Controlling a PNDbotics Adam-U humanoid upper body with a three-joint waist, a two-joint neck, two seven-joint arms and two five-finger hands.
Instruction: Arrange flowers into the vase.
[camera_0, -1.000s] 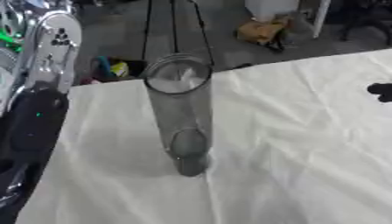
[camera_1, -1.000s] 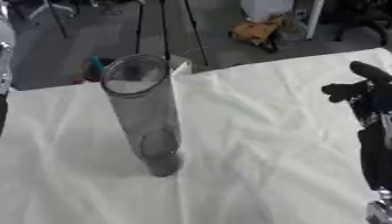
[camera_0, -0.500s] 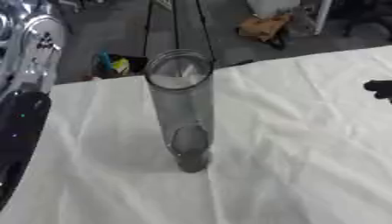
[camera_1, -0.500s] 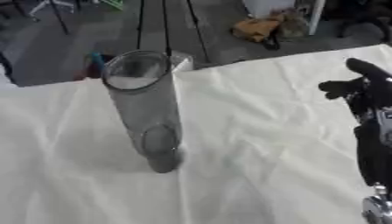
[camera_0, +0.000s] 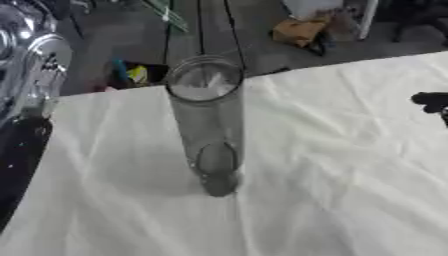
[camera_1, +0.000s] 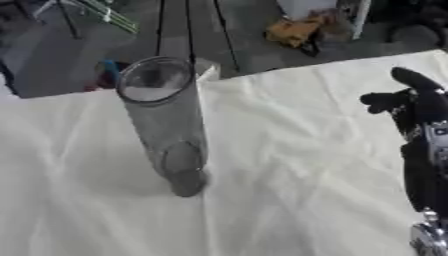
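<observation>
While the tall clear vase (camera_1: 164, 125) stands upright and empty on the white cloth of the counter (camera_1: 289, 165), left of centre, green stems show at the top of the view. The right hand (camera_1: 411, 100) hovers at the right edge, well apart from the vase, fingers relaxed and holding nothing. It is the nearer hand; the left hand is out of sight.

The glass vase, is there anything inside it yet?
No flowers show inside the vase. Through its clear wall the white cloth and the floor behind show. Blur hides whether it holds water.
</observation>
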